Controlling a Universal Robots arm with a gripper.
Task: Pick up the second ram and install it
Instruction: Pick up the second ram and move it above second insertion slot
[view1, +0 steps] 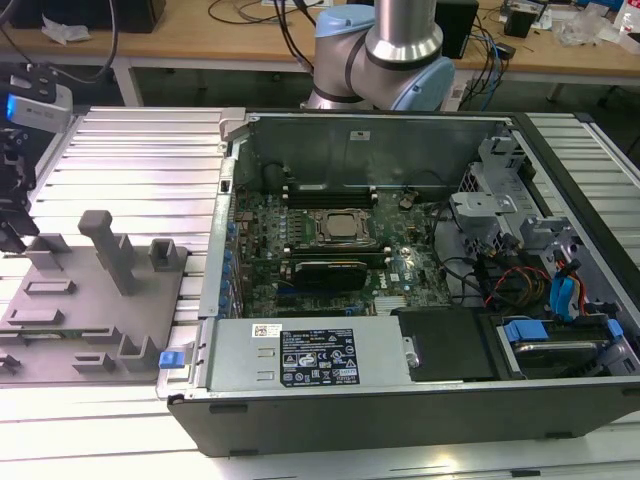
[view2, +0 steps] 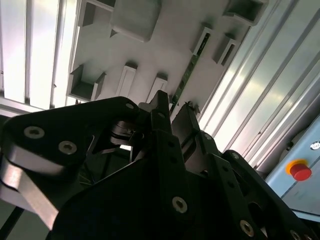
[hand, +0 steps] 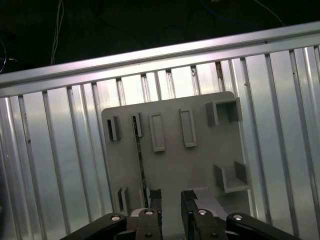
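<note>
The gripper (hand: 171, 197) is cut off in both wrist views, with only its black linkages, silver screw heads and two blunt fingers (view2: 161, 117) to be seen. The fingers stand a narrow gap apart with nothing clamped between them, and they hang over one edge of the grey fixture plate (hand: 200, 165).

The second ram (view2: 188, 75) stands on edge in the plate, so it reads as a thin green strip with small pale specks in the second wrist view and as little more than a dark line (hand: 139, 150) in the first wrist view. It runs from a small raised holder near the middle of the plate to the plate edge under the gripper. Its near end vanishes behind the fingertips, and I cannot tell whether it lies between them or just beside one.

The plate is matte and flat and carries rectangular pockets, short upright tabs and boxy angle brackets. It lies on a table (hand: 60, 150) of shiny ribbed metal slats.

In the exterior view an open computer case (view1: 400, 425) lies just beside the plate, on the exterior view's right, its green board and dark slots partly shadowed. In the second wrist view a red button (view2: 300, 170) sits on a pale box beyond the slats, well apart from the plate.
</note>
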